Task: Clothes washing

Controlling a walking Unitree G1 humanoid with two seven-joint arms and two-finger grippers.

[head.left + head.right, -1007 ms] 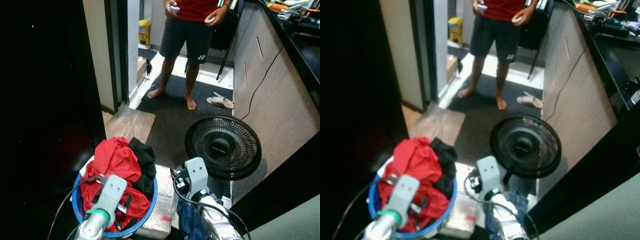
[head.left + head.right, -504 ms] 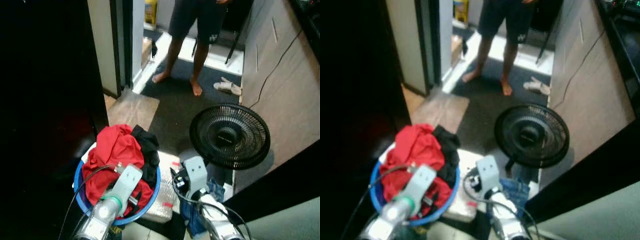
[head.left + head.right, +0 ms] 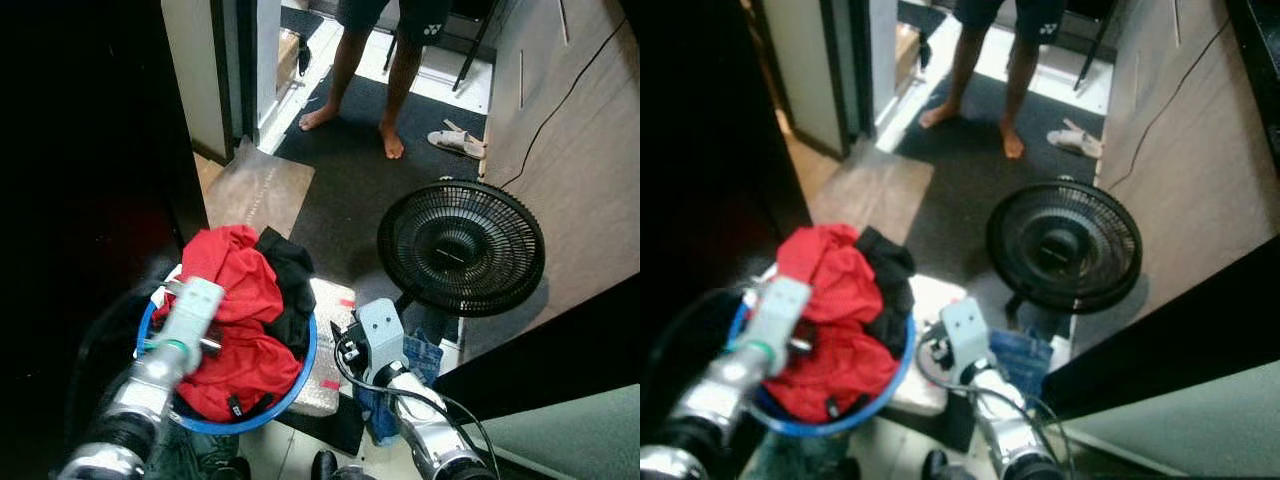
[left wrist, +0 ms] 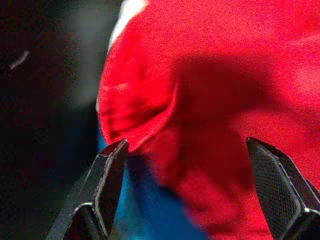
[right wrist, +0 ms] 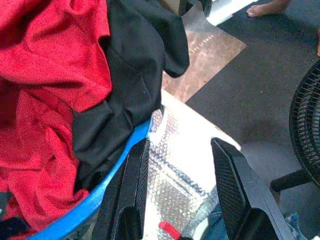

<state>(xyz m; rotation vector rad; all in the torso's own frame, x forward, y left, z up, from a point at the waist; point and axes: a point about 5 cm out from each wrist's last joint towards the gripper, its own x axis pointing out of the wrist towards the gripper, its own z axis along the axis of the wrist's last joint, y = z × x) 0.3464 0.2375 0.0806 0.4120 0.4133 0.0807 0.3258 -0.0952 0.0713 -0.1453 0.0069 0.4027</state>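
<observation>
Blue basin (image 3: pixel 296 378) on the floor, piled with red cloth (image 3: pixel 232 300) and black cloth (image 3: pixel 290 290), resting partly on a silver bubble-wrap pad (image 3: pixel 328 350). Left gripper (image 4: pixel 192 187) over the basin's left rim, fingers spread apart, red cloth just ahead, grasping nothing. Right gripper (image 5: pixel 180 185) beside the basin's right edge above the pad, fingers apart, empty. Black fan (image 3: pixel 462 248) to the right; a person's bare legs (image 3: pixel 365 70) stand beyond on dark mat.

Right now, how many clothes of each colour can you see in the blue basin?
Red clothes: 1 visible heap, pieces cannot be separated
Black clothes: 1
Total: at least 2, piled in the blue basin
</observation>
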